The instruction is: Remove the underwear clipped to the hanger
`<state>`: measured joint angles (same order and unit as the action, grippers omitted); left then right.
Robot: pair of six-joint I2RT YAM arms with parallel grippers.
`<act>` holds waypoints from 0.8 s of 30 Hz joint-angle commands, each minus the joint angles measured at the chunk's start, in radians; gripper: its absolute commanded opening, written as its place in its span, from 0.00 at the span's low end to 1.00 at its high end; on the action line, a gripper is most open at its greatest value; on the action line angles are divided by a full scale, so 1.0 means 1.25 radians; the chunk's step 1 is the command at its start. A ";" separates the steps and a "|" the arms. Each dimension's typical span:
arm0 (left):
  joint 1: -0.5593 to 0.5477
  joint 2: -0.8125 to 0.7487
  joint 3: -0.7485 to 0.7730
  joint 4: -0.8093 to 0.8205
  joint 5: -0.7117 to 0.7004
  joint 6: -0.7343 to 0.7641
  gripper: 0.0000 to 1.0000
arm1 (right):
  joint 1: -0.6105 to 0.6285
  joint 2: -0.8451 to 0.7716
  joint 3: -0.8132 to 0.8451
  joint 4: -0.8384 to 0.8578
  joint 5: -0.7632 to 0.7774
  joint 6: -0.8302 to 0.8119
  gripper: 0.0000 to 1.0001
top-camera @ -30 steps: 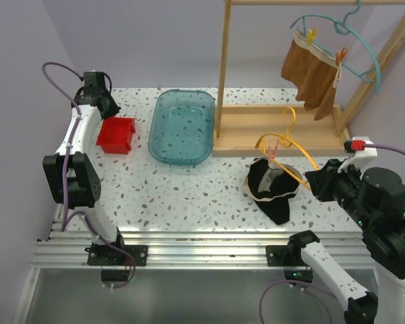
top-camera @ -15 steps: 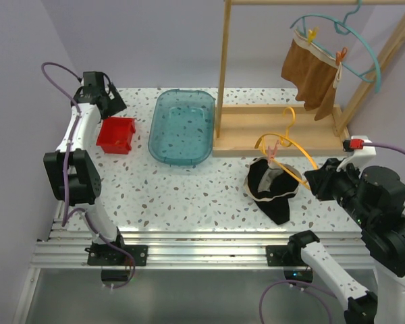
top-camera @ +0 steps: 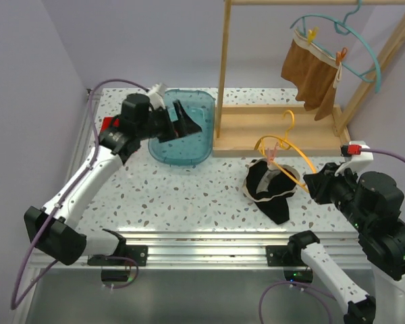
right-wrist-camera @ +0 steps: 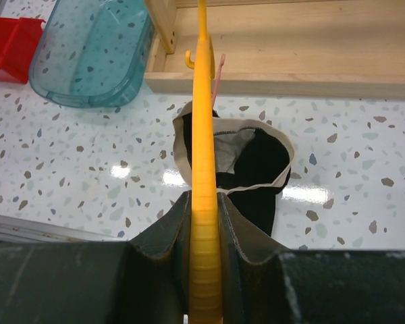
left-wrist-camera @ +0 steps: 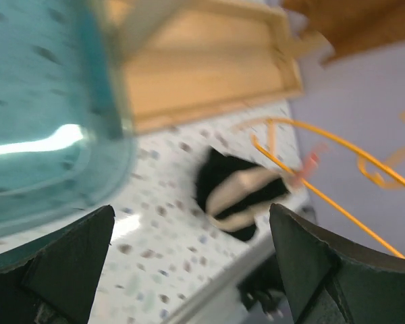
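The black underwear (top-camera: 266, 189) with a beige waistband hangs above the table from an orange hanger (top-camera: 287, 145), where a pink clip (top-camera: 273, 154) sits. My right gripper (top-camera: 312, 181) is shut on that hanger's lower bar. The right wrist view shows the hanger (right-wrist-camera: 203, 121) pinched between the jaws of the right gripper (right-wrist-camera: 204, 202), with the black underwear (right-wrist-camera: 256, 162) beyond. The rust-brown underwear (top-camera: 312, 73) hangs clipped to a teal hanger (top-camera: 354, 44) on the rack. My left gripper (top-camera: 187, 121) is open over the teal bin. The blurred left wrist view shows the left gripper (left-wrist-camera: 191, 217) holding nothing and the black underwear (left-wrist-camera: 239, 192) ahead.
A clear teal bin (top-camera: 163, 145) stands at the middle back. A red box (top-camera: 106, 123) peeks out behind the left arm. The wooden rack's post (top-camera: 222, 67) and its base tray (top-camera: 256, 128) stand at the back right.
My left arm has swung from the red box at the far left to over the teal bin, and its jaws have opened. The right gripper kept hold of the orange hanger.
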<state>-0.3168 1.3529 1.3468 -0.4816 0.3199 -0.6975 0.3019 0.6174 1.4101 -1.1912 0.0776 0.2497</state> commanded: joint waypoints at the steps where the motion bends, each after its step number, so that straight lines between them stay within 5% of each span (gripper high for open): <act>1: -0.129 -0.023 -0.064 0.136 0.099 -0.124 1.00 | -0.001 -0.025 -0.014 0.057 -0.018 -0.005 0.00; 10: -0.368 0.118 0.053 0.218 0.053 -0.022 1.00 | -0.002 -0.058 -0.040 0.066 -0.083 0.097 0.00; 24: -0.489 0.352 0.308 0.107 -0.110 0.168 0.98 | -0.001 -0.046 0.000 0.040 -0.068 0.282 0.00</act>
<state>-0.9173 1.7657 1.6604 -0.3252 0.2497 -0.5770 0.3019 0.5491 1.3693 -1.1824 -0.0177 0.5205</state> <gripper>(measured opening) 0.982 0.197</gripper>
